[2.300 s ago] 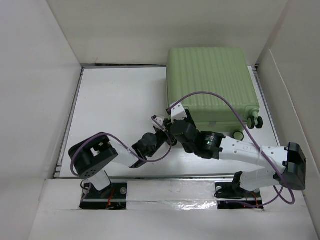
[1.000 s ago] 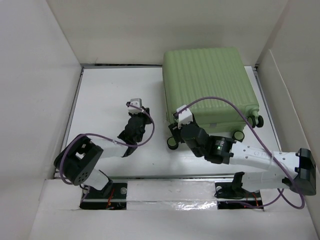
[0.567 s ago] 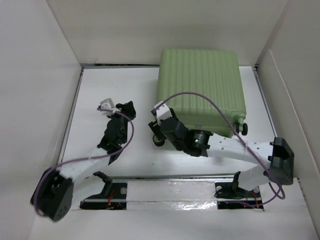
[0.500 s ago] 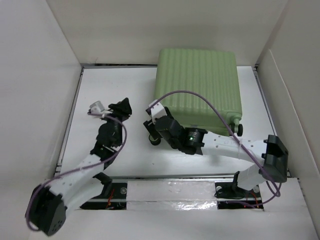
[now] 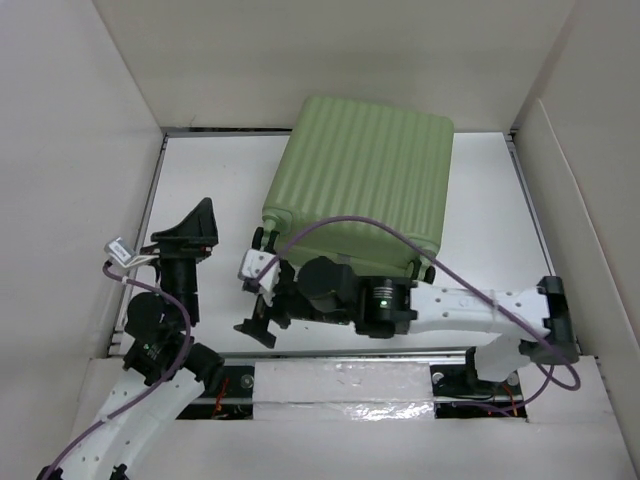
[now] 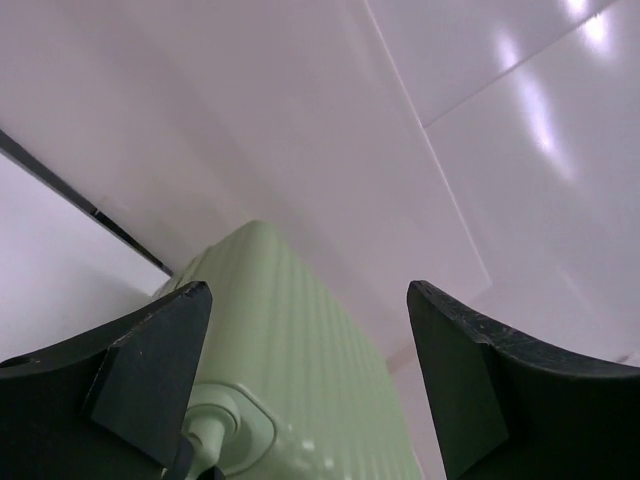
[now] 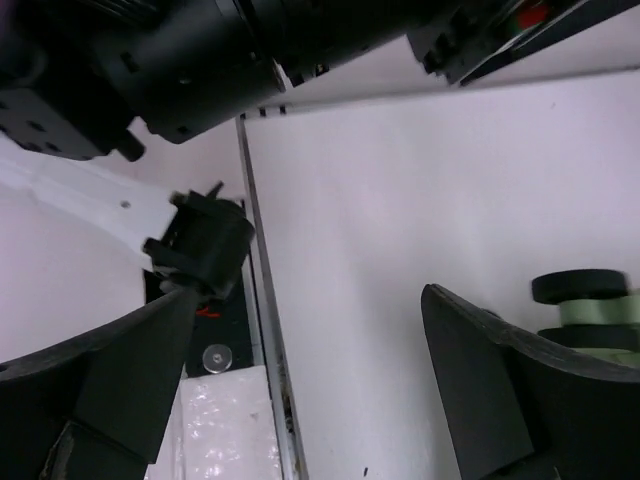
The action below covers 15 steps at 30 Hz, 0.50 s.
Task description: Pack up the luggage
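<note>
Shut green luggage [image 5: 360,175] lies on the surface [image 5: 220,170], left fingers [image 6: 140,380] and right fingers [image 7: 120,385] spread empty near its wheels

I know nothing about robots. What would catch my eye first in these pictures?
A big green suitcase lies closed and askew on the white table, toward the far side. Nearer the camera, the left arm and the right arm both have their jaws wide open, gripping nothing.
</note>
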### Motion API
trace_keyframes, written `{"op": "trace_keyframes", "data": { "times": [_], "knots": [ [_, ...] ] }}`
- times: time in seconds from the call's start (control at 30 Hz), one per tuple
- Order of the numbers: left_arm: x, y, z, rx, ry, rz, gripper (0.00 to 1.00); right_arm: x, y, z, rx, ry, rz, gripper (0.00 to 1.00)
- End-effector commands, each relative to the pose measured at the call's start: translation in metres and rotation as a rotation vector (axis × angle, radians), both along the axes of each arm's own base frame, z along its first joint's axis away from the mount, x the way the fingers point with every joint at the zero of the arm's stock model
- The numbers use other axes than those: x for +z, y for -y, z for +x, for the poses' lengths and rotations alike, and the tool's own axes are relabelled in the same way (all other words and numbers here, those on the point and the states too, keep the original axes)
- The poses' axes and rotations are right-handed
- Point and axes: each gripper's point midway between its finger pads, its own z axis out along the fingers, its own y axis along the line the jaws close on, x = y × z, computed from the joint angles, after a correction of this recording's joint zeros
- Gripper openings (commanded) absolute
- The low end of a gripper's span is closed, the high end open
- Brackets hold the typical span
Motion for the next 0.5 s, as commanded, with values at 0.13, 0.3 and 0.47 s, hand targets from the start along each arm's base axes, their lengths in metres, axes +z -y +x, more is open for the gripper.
{"op": "trace_keyframes", "data": {
  "times": [0.13, 0.3, 0.47],
  "knots": [
    [0.033, 0.030, -0.019, -0.186, -0.015, 0.188, 0.79, 0.126, 0.171, 0.048, -0.424, 0.138, 0.305, 1.00],
    [0.036, 0.027, -0.030, -0.193, -0.050, 0.301, 0.80, 0.106, 0.317, 0.089, -0.885, 0.126, 0.355, 1.00],
    [0.025, 0.029, -0.023, -0.185, -0.100, 0.356, 0.80, 0.092, 0.374, 0.103, -1.009, 0.116, 0.435, 1.00]
  ]
}}
